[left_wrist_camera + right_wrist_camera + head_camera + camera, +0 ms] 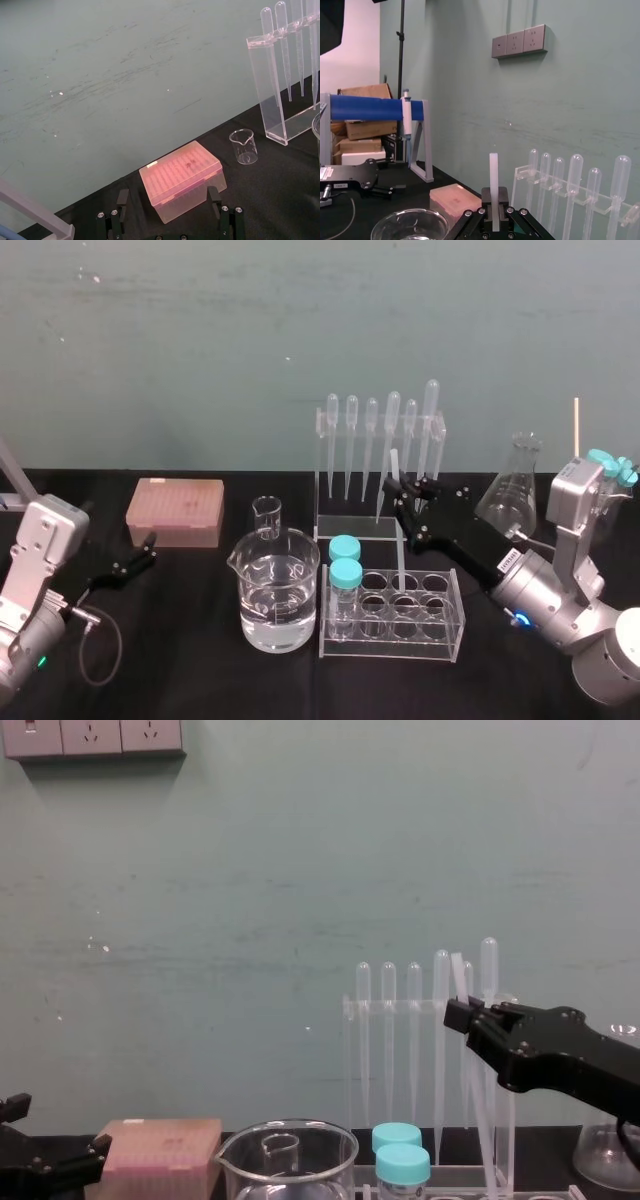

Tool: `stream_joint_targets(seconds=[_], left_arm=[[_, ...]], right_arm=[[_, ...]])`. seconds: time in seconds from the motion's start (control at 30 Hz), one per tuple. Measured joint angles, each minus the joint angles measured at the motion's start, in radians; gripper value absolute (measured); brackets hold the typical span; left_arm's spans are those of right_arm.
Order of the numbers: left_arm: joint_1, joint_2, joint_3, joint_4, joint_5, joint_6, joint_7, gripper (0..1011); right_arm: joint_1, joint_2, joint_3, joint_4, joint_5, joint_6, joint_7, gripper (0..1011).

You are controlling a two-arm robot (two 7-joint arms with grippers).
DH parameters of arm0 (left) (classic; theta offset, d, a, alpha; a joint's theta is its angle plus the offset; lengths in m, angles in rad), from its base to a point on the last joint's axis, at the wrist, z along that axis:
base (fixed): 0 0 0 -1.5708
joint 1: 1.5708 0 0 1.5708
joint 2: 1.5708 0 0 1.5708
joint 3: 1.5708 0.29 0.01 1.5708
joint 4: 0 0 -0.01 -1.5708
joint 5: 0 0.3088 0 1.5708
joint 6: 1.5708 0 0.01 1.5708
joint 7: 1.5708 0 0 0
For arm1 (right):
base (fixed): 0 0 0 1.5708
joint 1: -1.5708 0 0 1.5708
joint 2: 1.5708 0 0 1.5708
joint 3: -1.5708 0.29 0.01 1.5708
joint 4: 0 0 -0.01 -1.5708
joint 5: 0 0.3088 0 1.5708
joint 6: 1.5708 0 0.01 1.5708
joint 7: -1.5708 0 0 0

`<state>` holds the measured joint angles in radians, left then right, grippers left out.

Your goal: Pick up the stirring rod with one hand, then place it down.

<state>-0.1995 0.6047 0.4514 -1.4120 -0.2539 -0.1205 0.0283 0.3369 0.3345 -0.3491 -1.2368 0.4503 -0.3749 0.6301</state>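
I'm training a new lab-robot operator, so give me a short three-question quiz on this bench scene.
1. True or false: the right hand is shut on the stirring rod.
2. Which lies nearest the left hand? A) pink tip box B) conical flask C) pipette rack
3. How many blue-capped tubes stand in the test tube rack?
Key: 1 true; 2 A; 3 two.

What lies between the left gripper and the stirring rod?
In the head view: the pink tip box, small beaker and large water beaker. The right gripper holds the stirring rod at the tube rack; the left gripper sits by the box.
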Motion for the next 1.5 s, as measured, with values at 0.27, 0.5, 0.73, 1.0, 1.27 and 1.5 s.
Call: stream_joint_targets(seconds=[0.27, 0.5, 0.73, 1.0, 1.27, 1.5], left_arm=[[0.000, 0.000, 0.000, 0.000, 0.000, 0.000, 0.000, 1000], [0.000, 0.000, 0.000, 0.000, 0.000, 0.000, 0.000, 1000], [0.000, 0.000, 0.000, 0.000, 0.000, 0.000, 0.000, 1000], [0.000, 0.000, 0.000, 0.000, 0.000, 0.000, 0.000, 1000], [0.000, 0.000, 0.000, 0.000, 0.000, 0.000, 0.000, 1000], [0.000, 0.000, 0.000, 0.000, 0.000, 0.000, 0.000, 1000]], right_arm=[[0.004, -0.011, -0.002, 0.019, -0.011, 0.002, -0.009, 69], [-0.003, -0.016, -0.001, 0.025, -0.018, 0.016, -0.022, 69], [-0.009, -0.020, 0.000, 0.034, -0.026, 0.033, -0.032, 69], [-0.005, -0.025, -0.001, 0.049, -0.037, 0.040, -0.040, 69], [-0.001, -0.026, -0.006, 0.056, -0.048, 0.049, -0.041, 69], [-0.001, -0.026, -0.006, 0.056, -0.049, 0.050, -0.041, 69]])
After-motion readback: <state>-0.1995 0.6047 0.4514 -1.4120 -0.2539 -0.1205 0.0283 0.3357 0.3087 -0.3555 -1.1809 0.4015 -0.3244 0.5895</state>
